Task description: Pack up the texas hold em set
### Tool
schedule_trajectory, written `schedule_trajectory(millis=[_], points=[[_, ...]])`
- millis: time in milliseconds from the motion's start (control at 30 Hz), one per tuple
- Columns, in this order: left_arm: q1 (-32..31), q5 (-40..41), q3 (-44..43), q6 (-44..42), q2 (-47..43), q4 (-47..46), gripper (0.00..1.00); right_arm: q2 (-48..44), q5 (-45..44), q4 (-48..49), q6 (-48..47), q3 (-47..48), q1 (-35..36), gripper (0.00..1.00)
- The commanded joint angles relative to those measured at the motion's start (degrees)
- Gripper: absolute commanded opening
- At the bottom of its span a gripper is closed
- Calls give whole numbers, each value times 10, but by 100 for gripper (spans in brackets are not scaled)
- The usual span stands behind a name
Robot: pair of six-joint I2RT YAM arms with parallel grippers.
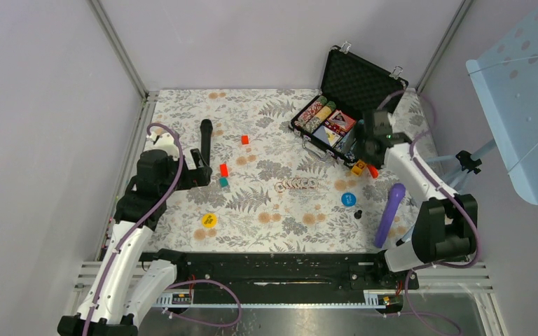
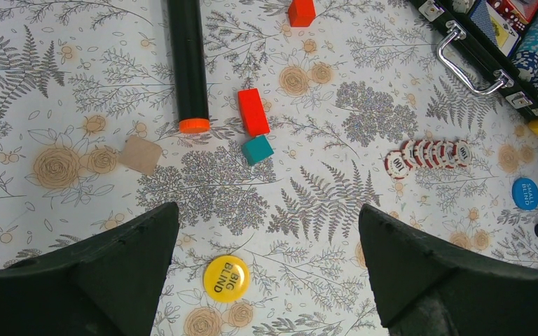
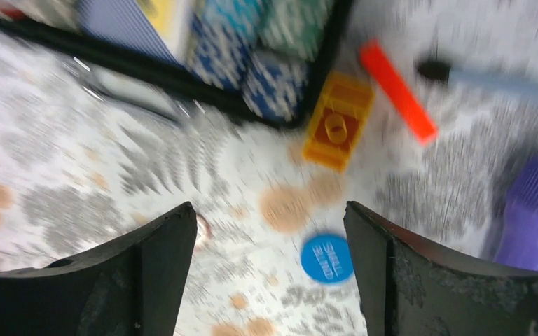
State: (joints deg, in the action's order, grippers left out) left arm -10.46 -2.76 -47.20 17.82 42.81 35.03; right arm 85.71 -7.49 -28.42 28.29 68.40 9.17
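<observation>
Floral tabletop, briefcase partly behind right arm, wrist view blurred

Tabletop tally, kind by kind.
One yellow button sits between the left gripper's fingers, one blue button between the right gripper's; ahead of the left gripper lie two red blocks, one teal block, one microphone, six loose chips (overlapped, so roughly counted) and one briefcase.

Ahead of the left gripper, the case handle is shiny metal. The button between its fingers looks smooth, glossy plastic. The lid foam is dimpled and matt.
</observation>
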Motion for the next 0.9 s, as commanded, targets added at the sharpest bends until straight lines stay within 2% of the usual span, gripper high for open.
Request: schedule_trajectory(millis=[0, 267, 567, 867], points=[[0, 1, 7, 2, -7, -22, 99, -49, -38, 13, 105, -119, 47, 83], [-1, -14, 12, 2, -16, -16, 99, -39, -51, 49, 141, -204, 78, 83], [-2, -11, 30, -2, -42, -9, 99, 9, -69, 53, 136, -218, 77, 83], [-7, -10, 32, -4, -41, -8, 99, 17, -98, 39, 142, -213, 79, 82]])
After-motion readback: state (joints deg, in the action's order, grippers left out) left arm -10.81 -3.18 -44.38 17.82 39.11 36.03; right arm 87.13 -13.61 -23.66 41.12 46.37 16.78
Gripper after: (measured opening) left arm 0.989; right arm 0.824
